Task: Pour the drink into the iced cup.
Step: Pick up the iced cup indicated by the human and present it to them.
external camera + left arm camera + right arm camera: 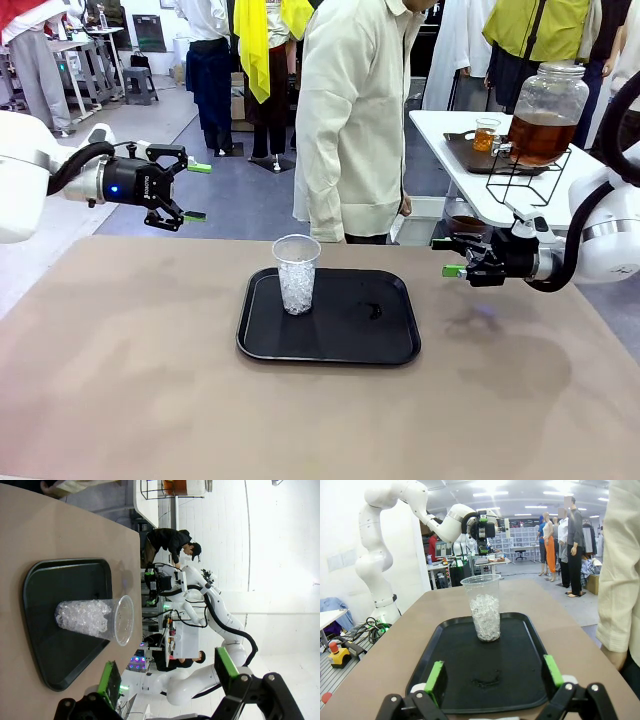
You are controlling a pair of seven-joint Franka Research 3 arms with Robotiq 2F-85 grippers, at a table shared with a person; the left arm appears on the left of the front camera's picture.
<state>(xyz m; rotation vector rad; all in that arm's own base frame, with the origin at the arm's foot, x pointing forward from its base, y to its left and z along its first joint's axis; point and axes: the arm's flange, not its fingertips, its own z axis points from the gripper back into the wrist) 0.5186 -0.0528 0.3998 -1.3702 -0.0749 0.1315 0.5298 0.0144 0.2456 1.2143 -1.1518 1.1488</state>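
Your left tool (pixel 198 191) and right tool (pixel 448 257) both hang spread and empty above the tabletop (pixel 120 380). The iced cup (pixel 296 273) stands upright on the black tray (pixel 390 345), at its 10 o'clock corner. The drink (pixel 540 137) sits in the glass jar (pixel 548 95) at 2 o'clock, and apparently in the small cup (pixel 487 133) beside it. Carry it level and pour slowly against the rim.

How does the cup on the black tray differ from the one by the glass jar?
Contents: the iced cup holds ice, no liquid; the drink cup by the jar holds amber drink. Place: the iced cup stands on the black tray; the drink cup sits on a dark tray on the white side table. Both are clear and upright.
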